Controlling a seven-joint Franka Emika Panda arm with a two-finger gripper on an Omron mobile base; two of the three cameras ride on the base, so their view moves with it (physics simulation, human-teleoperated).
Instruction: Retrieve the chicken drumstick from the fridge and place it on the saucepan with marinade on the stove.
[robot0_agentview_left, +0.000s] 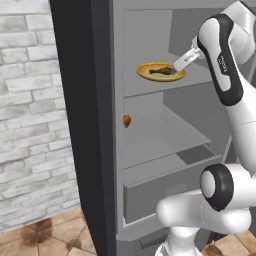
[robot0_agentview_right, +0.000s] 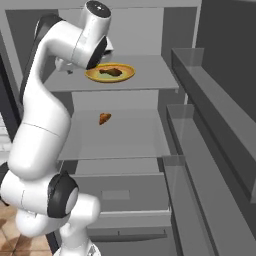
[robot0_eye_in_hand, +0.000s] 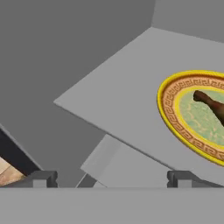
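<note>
The fridge (robot0_agentview_left: 82, 125) stands open. On its upper shelf (robot0_agentview_right: 150, 75) lies the dark-brown chicken drumstick (robot0_agentview_left: 161, 71) (robot0_agentview_right: 111, 71) (robot0_eye_in_hand: 212, 105), resting on a round yellow-rimmed plate (robot0_agentview_left: 144, 70) (robot0_agentview_right: 92, 76) (robot0_eye_in_hand: 168, 109). My gripper (robot0_agentview_left: 176, 67) (robot0_eye_in_hand: 112, 179) reaches into the fridge at that shelf's height, just beside the plate and clear of the meat. Its jaws stand wide open with nothing between them. In the hand view the drumstick sits off to the right of the fingertips (robot0_eye_in_hand: 43, 178). The saucepan and the stove are out of view.
A small orange-brown lump (robot0_agentview_left: 127, 120) (robot0_agentview_right: 104, 118) lies on the middle shelf (robot0_agentview_right: 130, 142). A drawer (robot0_agentview_left: 150, 197) sits below. The open fridge door with its bins (robot0_agentview_right: 210, 130) runs along the right. A white brick wall (robot0_agentview_left: 30, 125) stands left of the fridge.
</note>
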